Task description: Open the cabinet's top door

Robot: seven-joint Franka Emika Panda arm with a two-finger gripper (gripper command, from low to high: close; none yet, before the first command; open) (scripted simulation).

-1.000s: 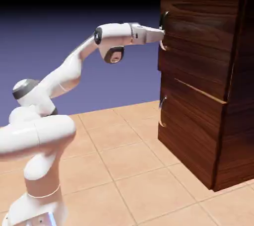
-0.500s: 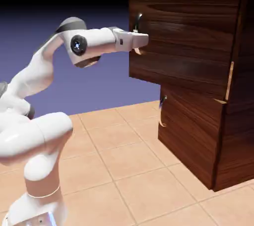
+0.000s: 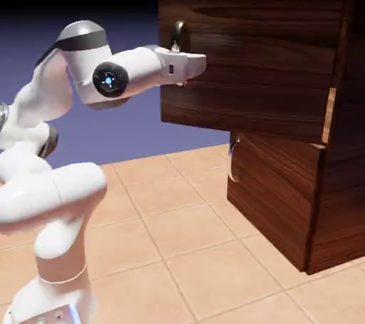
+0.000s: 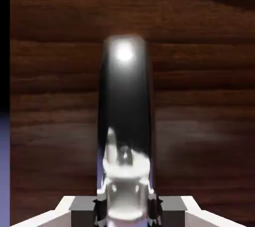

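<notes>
The dark wood-grain cabinet [image 3: 342, 173] stands at the exterior view's right. Its top door [image 3: 256, 66] is swung partly out toward the arm, its free edge well left of the cabinet body. Near that edge sits the curved silver handle [image 3: 177, 30], its lower part hidden behind my hand. My gripper [image 3: 199, 66] is shut on this handle. In the hand view the handle [image 4: 124, 96] runs as a dark glossy bar up from between my gripper [image 4: 124, 173] tips, with the door's wood [image 4: 199, 96] behind it.
The lower door [image 3: 278, 187] stays flush with the cabinet, its own small silver handle [image 3: 232, 159] at its left edge. The arm's elbow [image 3: 107, 77] is folded back at the exterior view's left edge. Tan floor tiles [image 3: 178, 244] lie below.
The top door has swung steadily outward to the exterior view's left, and my hand has drawn back with the handle while the arm folded toward its base.
</notes>
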